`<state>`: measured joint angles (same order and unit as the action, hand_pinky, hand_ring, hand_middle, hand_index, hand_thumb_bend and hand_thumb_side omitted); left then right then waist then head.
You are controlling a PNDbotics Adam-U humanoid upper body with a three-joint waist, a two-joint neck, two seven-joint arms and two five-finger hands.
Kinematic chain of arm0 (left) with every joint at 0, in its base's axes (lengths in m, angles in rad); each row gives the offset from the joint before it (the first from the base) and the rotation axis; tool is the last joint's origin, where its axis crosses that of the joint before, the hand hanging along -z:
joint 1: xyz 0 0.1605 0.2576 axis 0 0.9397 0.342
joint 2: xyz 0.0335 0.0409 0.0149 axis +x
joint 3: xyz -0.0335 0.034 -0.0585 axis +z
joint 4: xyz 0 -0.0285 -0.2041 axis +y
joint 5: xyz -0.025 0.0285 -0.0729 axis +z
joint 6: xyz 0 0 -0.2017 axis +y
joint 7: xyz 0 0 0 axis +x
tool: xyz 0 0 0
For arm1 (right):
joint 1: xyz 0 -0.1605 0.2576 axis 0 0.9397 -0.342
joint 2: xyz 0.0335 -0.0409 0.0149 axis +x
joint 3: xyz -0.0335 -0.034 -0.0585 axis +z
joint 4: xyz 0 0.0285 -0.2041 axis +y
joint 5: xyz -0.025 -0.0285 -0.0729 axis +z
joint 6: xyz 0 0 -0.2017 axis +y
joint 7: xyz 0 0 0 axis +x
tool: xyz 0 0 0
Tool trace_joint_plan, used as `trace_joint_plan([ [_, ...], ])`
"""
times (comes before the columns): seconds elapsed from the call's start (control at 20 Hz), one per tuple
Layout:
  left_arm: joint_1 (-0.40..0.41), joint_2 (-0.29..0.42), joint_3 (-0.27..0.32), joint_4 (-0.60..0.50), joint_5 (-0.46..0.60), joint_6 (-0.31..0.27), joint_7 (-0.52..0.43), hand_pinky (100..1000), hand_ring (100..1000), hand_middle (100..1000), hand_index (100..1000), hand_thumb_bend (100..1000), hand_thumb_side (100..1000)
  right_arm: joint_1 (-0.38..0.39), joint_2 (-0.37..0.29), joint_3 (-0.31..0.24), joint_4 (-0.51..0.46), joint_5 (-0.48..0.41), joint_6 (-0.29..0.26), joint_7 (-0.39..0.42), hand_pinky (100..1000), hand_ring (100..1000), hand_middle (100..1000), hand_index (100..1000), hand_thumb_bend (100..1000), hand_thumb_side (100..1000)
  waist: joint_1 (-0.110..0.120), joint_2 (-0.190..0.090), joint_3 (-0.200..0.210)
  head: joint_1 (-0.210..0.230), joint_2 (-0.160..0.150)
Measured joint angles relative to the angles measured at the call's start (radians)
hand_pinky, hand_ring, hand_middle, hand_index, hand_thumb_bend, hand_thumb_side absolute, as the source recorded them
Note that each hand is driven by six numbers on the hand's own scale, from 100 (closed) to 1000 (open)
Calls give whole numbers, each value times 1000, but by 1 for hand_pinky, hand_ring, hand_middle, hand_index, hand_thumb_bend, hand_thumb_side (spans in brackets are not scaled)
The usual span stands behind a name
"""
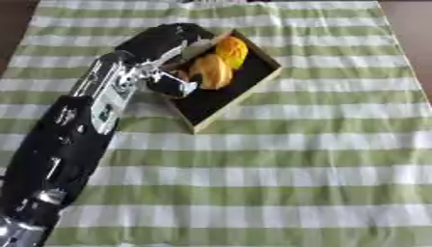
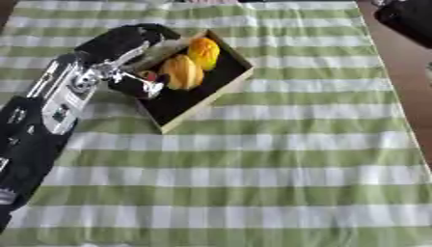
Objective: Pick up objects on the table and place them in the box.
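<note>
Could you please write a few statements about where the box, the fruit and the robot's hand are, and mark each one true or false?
1. The box sits on a green and white striped cloth. True.
2. The box is empty. False: two orange-yellow objects lie in its far end.
3. The left hand is at the box's left rim, beside the objects. True.
4. The right hand is reaching into the box. False: only the left arm comes in, from the lower left; no right hand shows at the box.
5. Several objects lie loose on the cloth in front of the box. False: none shows there.
</note>
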<state>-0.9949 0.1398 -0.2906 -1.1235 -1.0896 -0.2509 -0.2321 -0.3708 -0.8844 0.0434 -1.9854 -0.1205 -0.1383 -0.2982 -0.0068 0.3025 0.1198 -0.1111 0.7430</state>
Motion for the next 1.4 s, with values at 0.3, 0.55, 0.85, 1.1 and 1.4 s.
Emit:
trace_joint_plan([
  [0.3,2,0,6,-19,-13,-10,43,939,996,871,952,536,525,1,0,0,0,0,0,-1,880,845,623,788,100,462,2,0,4,0,0],
  [0.55,16,10,26,-86,58,19,84,767,914,792,891,160,403,1,0,-1,0,0,-4,-4,880,844,626,789,100,420,2,-1,6,-1,0],
  [0.85,72,154,140,-334,472,104,241,623,809,703,825,100,496,2,0,-25,0,0,-26,-27,879,844,629,790,100,392,8,-3,12,-16,3],
  [1.1,181,307,241,-565,840,121,375,638,802,705,835,100,497,19,0,-49,0,0,-46,-52,878,843,631,789,100,386,-1,4,16,-19,0],
  [1.4,341,431,341,-794,1063,81,522,653,803,712,838,100,451,29,27,-74,0,0,-80,-88,878,843,633,790,100,380,-17,20,19,-3,-10],
])
